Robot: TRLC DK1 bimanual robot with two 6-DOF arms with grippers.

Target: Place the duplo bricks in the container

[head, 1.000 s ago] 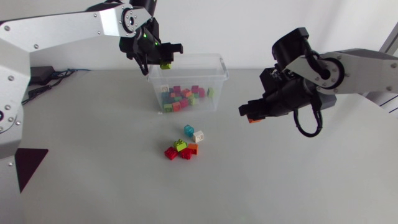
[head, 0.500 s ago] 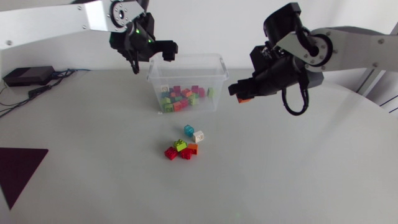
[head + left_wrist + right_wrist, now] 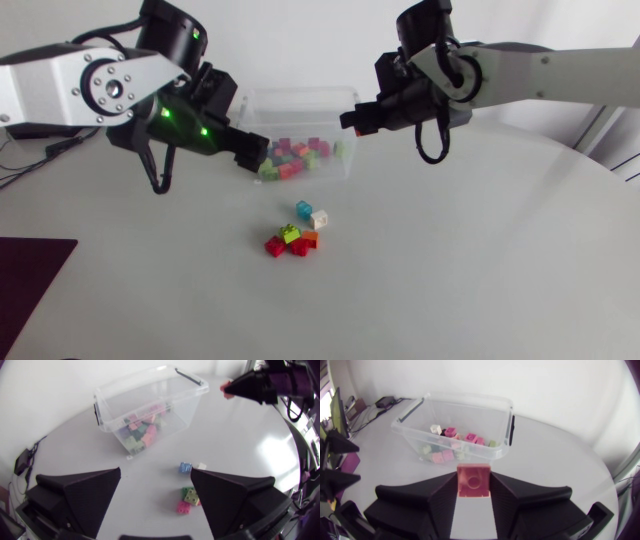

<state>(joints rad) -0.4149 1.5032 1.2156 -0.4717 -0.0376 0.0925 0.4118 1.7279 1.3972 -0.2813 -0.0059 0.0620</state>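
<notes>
Pinching an orange brick [image 3: 473,476], right tool [image 3: 473,485] hovers near container [image 3: 465,402] — left tool [image 3: 155,472] spread.

Container [image 3: 310,100] open-topped near the far edge of the table [image 3: 450,270]. Approach from above is flanked by the left gripper [image 3: 255,152], fingers spread, across its left front corner, and the right gripper [image 3: 352,120], clamped on an orange brick [image 3: 473,480], just off its right end. Loose bricks [image 3: 297,232] cluster mid-table in front; wide passing room toward the near and right edges.
</notes>
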